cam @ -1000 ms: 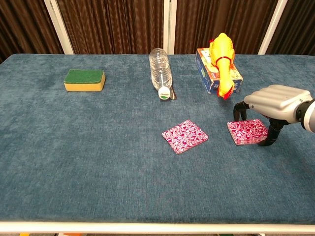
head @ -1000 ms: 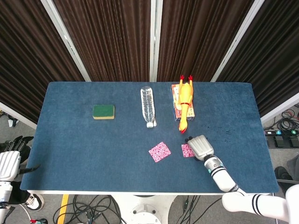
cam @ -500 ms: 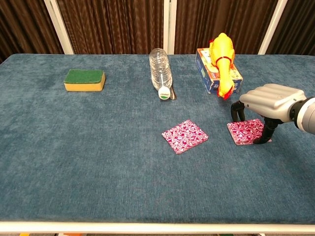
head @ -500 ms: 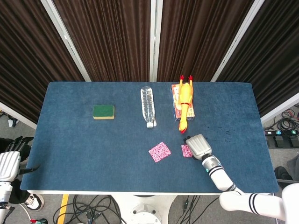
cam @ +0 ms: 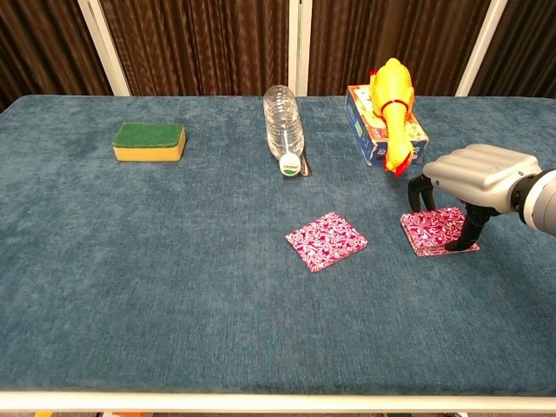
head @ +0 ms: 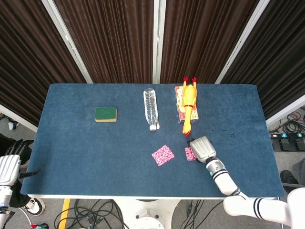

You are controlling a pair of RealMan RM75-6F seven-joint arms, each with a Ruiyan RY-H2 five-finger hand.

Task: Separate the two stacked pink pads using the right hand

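Note:
Two pink patterned pads lie apart on the blue table. One pad [cam: 326, 241] [head: 163, 155] lies flat and free near the table's middle. The other pad [cam: 432, 228] [head: 189, 153] lies flat to its right, under my right hand [cam: 476, 176] [head: 202, 148]. That hand arches over the pad with its fingers apart. A dark fingertip [cam: 418, 199] stands at the pad's far edge and the thumb tip [cam: 461, 241] rests on its near right part. My left hand [head: 8, 167] hangs off the table's left edge, holding nothing.
A clear plastic bottle [cam: 283, 130] lies at the back middle. A yellow rubber chicken [cam: 393, 109] rests on a small box [cam: 368, 129] just behind my right hand. A green and yellow sponge [cam: 149, 142] sits at the back left.
My right hand has shifted slightly left and away from me over the right pad. Its thumb tip moved from beside the pad's right edge onto the pad. The left pad stayed put; the top layer of the right one shifted slightly away from me.

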